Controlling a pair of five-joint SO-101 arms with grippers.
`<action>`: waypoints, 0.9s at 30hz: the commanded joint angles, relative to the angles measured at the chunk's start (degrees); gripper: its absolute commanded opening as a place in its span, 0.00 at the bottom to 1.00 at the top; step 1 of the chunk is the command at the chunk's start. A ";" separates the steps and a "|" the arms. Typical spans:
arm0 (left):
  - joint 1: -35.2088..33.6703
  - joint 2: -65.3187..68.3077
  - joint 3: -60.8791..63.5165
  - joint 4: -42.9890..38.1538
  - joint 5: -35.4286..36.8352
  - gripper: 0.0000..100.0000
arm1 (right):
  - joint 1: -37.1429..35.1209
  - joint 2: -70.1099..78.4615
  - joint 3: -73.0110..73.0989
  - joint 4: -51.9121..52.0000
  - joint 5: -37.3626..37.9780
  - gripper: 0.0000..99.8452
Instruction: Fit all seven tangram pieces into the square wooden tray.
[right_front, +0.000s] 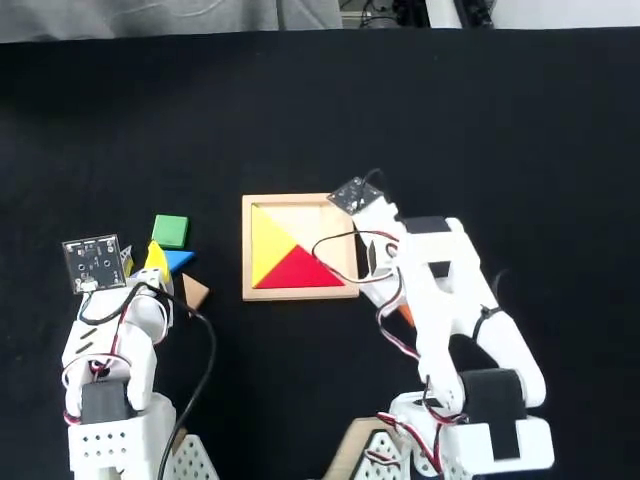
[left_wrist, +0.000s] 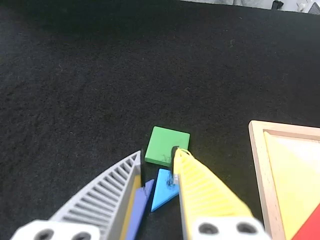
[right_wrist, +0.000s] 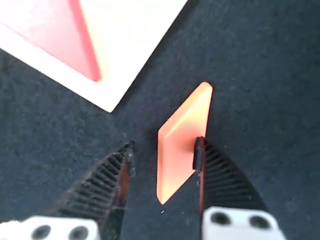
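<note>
Tangram pieces are only partly placed: the square wooden tray (right_front: 290, 293) holds a yellow triangle (right_front: 268, 245) and a red triangle (right_front: 300, 270), and the rest of it is bare. Just off the tray's right corner nearest the robot, the orange parallelogram (right_wrist: 182, 145) lies on the counter (right_front: 300, 120). The right end effector (right_wrist: 164, 152) straddles it, released, one finger touching its edge and the other apart. Gripping this piece looks like the step in hand. Next it must close, lift, and turn the piece to fit the tray's bare part. Left of the tray, the left end effector (left_wrist: 156, 153) hangs released over a blue triangle (left_wrist: 162, 187), beside a green square (left_wrist: 167, 145).
</note>
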 joint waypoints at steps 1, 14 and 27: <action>0.40 -0.35 1.19 -1.05 -0.44 0.12 | 0.79 0.84 -0.57 -1.85 0.53 0.18; 0.40 -0.35 1.19 -0.97 -0.44 0.12 | 0.79 0.75 -0.22 -2.99 0.62 0.18; 0.40 -0.35 1.19 -1.05 -0.44 0.12 | 7.65 0.22 -4.70 -0.18 4.57 0.18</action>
